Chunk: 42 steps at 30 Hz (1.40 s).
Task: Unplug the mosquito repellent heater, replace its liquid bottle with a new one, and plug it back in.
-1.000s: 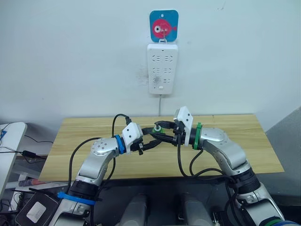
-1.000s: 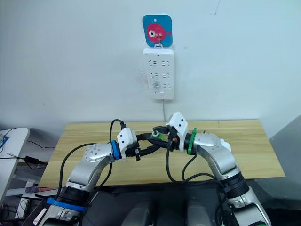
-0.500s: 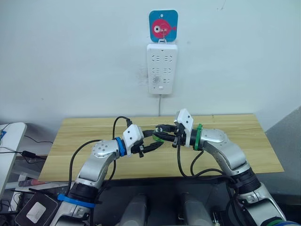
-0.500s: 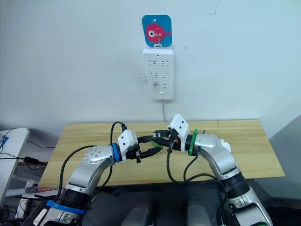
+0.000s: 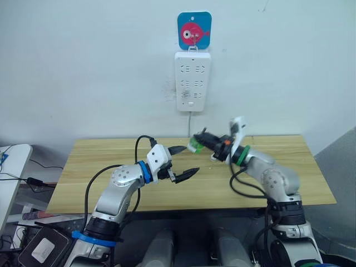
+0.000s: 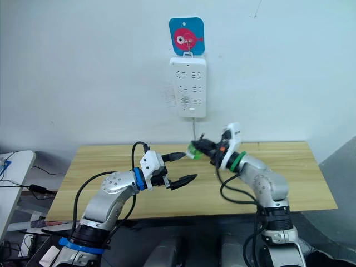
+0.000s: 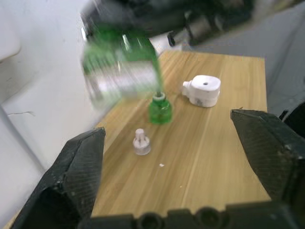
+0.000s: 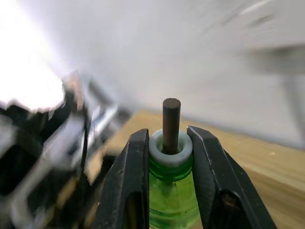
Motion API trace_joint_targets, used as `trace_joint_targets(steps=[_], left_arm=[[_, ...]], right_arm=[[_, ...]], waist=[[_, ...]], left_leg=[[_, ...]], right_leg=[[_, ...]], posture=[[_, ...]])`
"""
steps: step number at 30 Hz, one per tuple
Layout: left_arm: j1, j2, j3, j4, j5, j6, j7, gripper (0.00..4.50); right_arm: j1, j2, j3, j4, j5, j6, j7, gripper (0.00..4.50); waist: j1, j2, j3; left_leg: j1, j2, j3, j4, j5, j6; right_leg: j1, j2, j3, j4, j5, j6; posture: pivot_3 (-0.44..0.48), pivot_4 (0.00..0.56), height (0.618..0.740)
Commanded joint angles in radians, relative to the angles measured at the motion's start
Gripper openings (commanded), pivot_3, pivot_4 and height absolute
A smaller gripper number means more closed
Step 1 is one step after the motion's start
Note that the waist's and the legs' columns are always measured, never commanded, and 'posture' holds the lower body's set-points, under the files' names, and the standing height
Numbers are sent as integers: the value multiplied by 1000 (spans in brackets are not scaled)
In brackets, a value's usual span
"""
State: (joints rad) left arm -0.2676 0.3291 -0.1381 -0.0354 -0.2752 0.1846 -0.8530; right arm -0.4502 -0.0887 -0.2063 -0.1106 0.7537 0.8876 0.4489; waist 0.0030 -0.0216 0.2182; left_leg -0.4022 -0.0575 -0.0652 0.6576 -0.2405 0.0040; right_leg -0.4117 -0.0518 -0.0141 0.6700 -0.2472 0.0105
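On the table (image 7: pixel 224 157), a bottle (image 7: pixel 160 109) stands between a cap (image 7: pixel 141 142) and the heater (image 7: pixel 202 90).

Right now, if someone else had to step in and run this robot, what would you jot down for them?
Left gripper: open, empty, above the table.
Right gripper: shut on a green liquid bottle with its wick showing, held in the air.
On the table: the mosquito repellent heater, unplugged; another green bottle; a small white cap.
Left: screw a bottle into the heater, then plug it into the wall power strip.
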Motion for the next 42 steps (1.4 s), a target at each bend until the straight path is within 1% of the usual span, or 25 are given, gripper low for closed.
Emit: trace_joint_targets(steps=[1, 4, 7, 9, 18, 32, 35, 40, 41, 42], left_arm=[[-32, -58, 23, -50, 5, -46, 93, 4500], [-49, -103, 18, -64, 21, -75, 147, 4500], [-66, -140, -6, -65, 27, -84, 172, 4500], [-72, -150, -11, -58, 32, -91, 178, 4500], [-117, -159, -2, -6, 27, -112, 184, 4500], [-132, -175, -11, 19, 30, -130, 186, 4500], [-131, -174, -10, 17, 25, -129, 181, 3903], [-127, -172, -11, 14, 26, -129, 176, 2382], [-126, -173, -11, 13, 27, -129, 176, 2243], [-127, -174, -11, 13, 27, -129, 176, 2243]], right_arm=[[-1, 73, -150, -33, 227, 109, -172, 818], [-15, 130, -236, -24, 383, 141, -317, 818], [-23, 137, -252, -26, 500, 166, -399, 818], [-23, 132, -249, -26, 554, 168, -438, 818], [-7, 57, -181, -31, 649, 166, -471, 818], [9, 21, -117, -48, 707, 110, -499, 818], [5, 13, -113, -42, 716, 96, -505, 818], [5, 5, -101, -41, 720, 83, -506, 818], [6, 4, -97, -43, 720, 81, -506, 818], [8, 3, -93, -44, 719, 79, -507, 818]], waist=[[-1, 0, 0], [-4, 0, 0], [-4, 0, 0], [-6, 0, 0], [-8, 0, -1], [-8, 0, -2], [-8, 0, -2], [-8, 0, -2], [-8, 0, -2], [-8, 0, -2]], left_leg=[[0, 0, 0, 0, 0, 0], [0, 0, 1, 0, 0, 0], [0, 0, 1, 0, 0, 0], [0, 0, 2, 0, 0, 0], [0, 0, 3, 0, 0, 1], [0, 0, 3, 0, 0, 1], [0, 0, 3, 0, 0, 1], [0, 0, 3, 0, 0, 1], [0, 0, 3, 0, 0, 1], [0, 0, 3, 0, 0, 1]], right_leg=[[0, 0, 0, 0, 0, 0], [-1, 0, 0, 3, 0, 0], [-1, 0, 0, 3, 0, 0], [-1, 0, 1, 3, 0, 0], [0, 1, 1, 4, 0, 1], [0, 2, 2, 4, 0, 1], [0, 2, 2, 4, 0, 1], [0, 2, 2, 4, 0, 1], [0, 2, 2, 4, 0, 1], [0, 2, 2, 4, 0, 1]], posture=[[19, 170, 740], [16, 166, 740], [15, 161, 740], [15, 161, 740], [8, 148, 740], [3, 143, 740], [3, 145, 740], [2, 148, 740], [3, 149, 740], [3, 149, 740]])
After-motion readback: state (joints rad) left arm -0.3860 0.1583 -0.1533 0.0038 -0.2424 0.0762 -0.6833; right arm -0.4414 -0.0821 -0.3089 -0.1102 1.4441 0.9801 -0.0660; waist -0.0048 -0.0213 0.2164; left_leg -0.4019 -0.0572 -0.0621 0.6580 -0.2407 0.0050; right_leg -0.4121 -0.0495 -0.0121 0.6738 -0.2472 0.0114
